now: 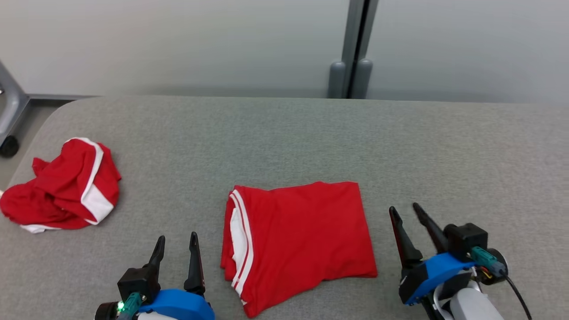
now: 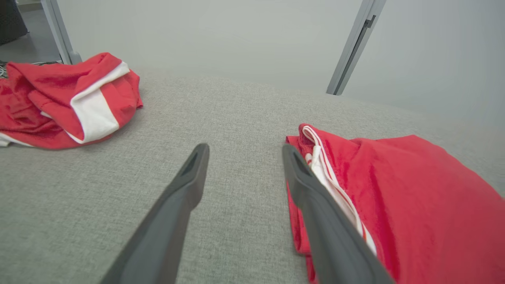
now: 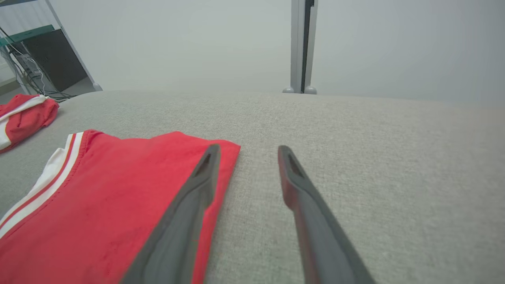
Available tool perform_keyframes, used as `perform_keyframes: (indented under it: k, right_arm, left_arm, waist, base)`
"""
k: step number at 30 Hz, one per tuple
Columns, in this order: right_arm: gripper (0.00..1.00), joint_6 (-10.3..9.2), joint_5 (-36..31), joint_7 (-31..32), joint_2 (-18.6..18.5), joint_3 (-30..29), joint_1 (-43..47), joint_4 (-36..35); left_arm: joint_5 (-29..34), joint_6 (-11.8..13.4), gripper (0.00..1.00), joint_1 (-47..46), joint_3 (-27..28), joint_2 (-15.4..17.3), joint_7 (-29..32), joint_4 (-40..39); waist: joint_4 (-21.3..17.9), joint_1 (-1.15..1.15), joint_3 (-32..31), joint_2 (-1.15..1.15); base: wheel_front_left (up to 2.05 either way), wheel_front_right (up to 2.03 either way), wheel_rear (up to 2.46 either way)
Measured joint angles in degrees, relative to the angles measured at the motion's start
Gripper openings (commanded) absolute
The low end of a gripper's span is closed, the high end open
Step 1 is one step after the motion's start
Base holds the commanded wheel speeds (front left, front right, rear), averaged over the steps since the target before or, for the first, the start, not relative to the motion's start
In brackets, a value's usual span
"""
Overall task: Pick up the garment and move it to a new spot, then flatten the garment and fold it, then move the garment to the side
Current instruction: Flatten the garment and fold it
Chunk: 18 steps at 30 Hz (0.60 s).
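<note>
The garment (image 1: 298, 242) is red with white stripes along its left edge and lies folded into a rough rectangle near the front middle of the grey table (image 1: 311, 133). My left gripper (image 1: 176, 239) stands open just left of it, nothing between its fingers. On the other side my right gripper (image 1: 404, 209) is open too, beside the garment's right edge and apart from it. In the left wrist view the garment (image 2: 402, 197) lies right of the left gripper (image 2: 244, 150). In the right wrist view the garment (image 3: 110, 197) lies left of the right gripper (image 3: 246, 150).
A second red and white garment (image 1: 62, 186) lies crumpled at the table's left edge, also in the left wrist view (image 2: 67, 98). A grey post (image 1: 353, 49) stands behind the table against a pale wall. A metal frame leg with a wheel (image 1: 9, 133) is at far left.
</note>
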Motion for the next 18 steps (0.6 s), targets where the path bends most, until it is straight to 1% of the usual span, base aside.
perform_keyframes:
  k: [8,14,18]
  right_arm:
    - [1.00,0.00,0.0,0.0,0.0,-4.7,3.1,-1.4]
    - [1.00,0.00,0.8,0.0,0.0,-5.3,4.4,-1.6]
    - [1.00,0.00,1.1,0.0,0.0,-5.2,5.1,-1.5]
  left_arm:
    - [1.9,0.3,1.00,2.2,2.0,0.0,0.0,-0.2]
    - [3.0,0.4,1.00,3.5,3.3,0.0,0.0,-0.8]
    - [3.3,0.3,1.00,3.9,3.5,0.0,0.0,-1.3]
  waist:
    - [-3.2,0.00,-2.5,0.00]
    - [-5.2,0.00,-3.8,0.00]
    - [-5.7,-0.01,-3.9,0.00]
  base:
    - [0.00,0.00,0.00]
    - [0.00,0.00,0.00]
    - [0.00,0.00,0.00]
